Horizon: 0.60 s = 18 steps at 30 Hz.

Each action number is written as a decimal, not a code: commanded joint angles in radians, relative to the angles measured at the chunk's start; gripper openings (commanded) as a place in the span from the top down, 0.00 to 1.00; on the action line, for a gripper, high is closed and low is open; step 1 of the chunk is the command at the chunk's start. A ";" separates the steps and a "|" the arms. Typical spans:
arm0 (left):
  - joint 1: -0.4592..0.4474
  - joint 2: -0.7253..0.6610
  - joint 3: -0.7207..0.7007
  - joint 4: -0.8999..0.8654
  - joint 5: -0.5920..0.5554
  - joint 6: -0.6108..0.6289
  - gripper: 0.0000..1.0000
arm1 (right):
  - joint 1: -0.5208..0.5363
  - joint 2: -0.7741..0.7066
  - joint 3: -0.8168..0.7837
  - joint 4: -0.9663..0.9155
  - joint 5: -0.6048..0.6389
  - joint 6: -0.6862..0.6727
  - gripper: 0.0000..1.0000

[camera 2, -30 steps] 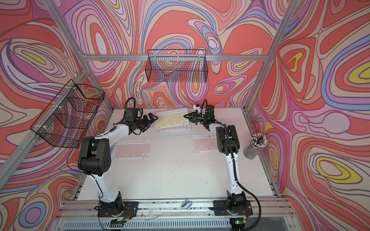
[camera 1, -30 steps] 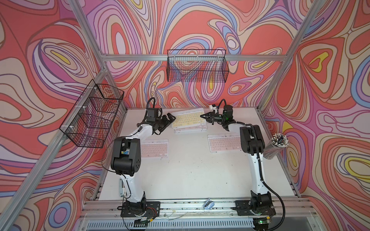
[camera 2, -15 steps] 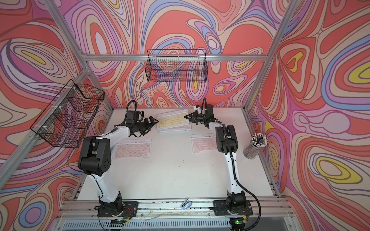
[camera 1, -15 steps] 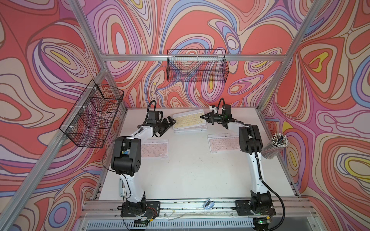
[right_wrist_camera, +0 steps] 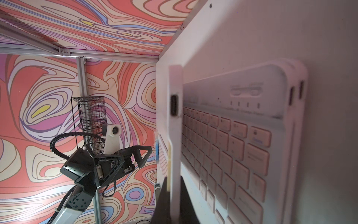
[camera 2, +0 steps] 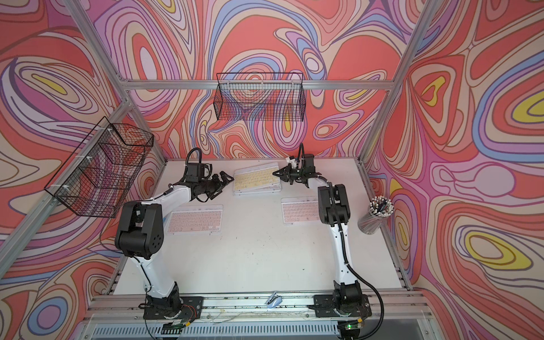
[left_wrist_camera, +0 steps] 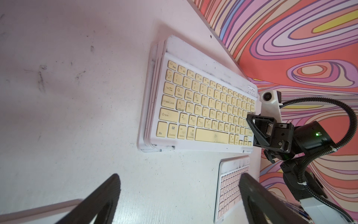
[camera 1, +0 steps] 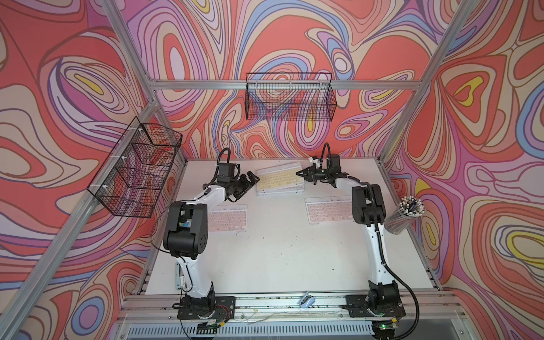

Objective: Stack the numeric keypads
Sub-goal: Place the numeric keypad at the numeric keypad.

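Right hand [camera 1: 299, 173] clamps the yellow keypad [camera 1: 278, 178] over the stack [camera 1: 276, 192]; left hand [camera 1: 250, 184] gapes beside it.

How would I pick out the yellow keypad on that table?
Find the white table and look to the middle of its far edge. A stack of keypads sits there, and the yellow keypad tops it: the only one with yellow keys, unlike the two pink keypads lying singly nearer.
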 commanded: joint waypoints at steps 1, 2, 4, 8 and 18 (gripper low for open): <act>-0.006 0.011 -0.008 -0.005 -0.005 0.014 0.02 | -0.004 0.031 0.035 -0.054 0.023 -0.051 1.00; -0.008 0.012 -0.008 -0.004 -0.005 0.014 0.02 | -0.003 0.033 0.038 -0.059 0.026 -0.053 1.00; -0.008 0.015 -0.006 -0.003 -0.005 0.013 0.02 | -0.004 0.037 0.053 -0.085 0.039 -0.067 0.98; -0.013 0.015 -0.005 -0.004 -0.006 0.016 0.02 | -0.004 0.035 0.073 -0.151 0.073 -0.112 0.90; -0.023 0.013 -0.006 -0.007 -0.012 0.019 0.02 | -0.004 0.016 0.092 -0.252 0.138 -0.183 0.64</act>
